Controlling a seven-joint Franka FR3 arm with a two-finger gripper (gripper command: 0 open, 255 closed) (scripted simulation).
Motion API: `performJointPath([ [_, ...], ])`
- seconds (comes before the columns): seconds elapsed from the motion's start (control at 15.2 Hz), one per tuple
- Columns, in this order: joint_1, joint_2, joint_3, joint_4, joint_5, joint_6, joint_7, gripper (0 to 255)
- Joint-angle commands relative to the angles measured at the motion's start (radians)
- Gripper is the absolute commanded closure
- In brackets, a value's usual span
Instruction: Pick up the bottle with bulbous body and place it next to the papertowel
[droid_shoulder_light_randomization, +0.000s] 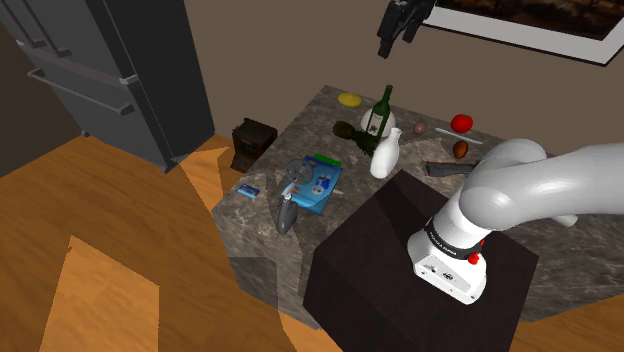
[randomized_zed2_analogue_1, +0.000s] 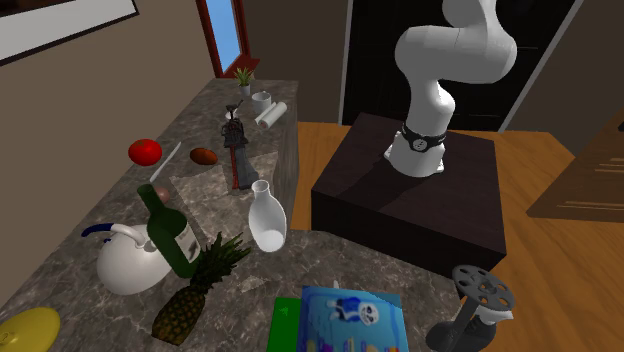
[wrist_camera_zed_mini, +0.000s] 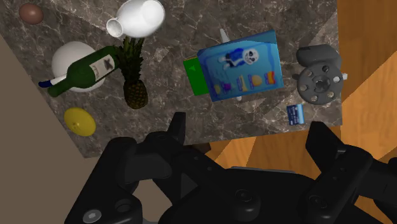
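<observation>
End effector (droid_shoulder_light_randomization: 397, 46) aloft, fingers (wrist_camera_zed_mini: 175, 132) apparently apart

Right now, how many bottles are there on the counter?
2. The white bulbous bottle stands near the counter edge facing the stand. The dark green bottle is beside it, between the white kettle and the pineapple. Others may be hidden.

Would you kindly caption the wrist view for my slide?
Open claw above a marbled counter with white bulbous bottle, green bottle and pineapple.

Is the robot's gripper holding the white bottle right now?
No: the gripper hangs open and empty high above the counter, while the white bottle stands on it untouched.
</observation>
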Motion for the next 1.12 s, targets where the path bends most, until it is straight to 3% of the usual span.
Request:
performJointPath([
  [0.0, 0.0, 0.0, 0.0, 0.0, 0.0, 0.0, 0.0, 0],
  [0.53, -0.039, -0.037, -0.154, -0.22, -0.07, 0.2, -0.127, 0],
  [1.06, -0.095, 0.033, -0.329, -0.364, -0.151, 0.429, -0.263, 0],
])
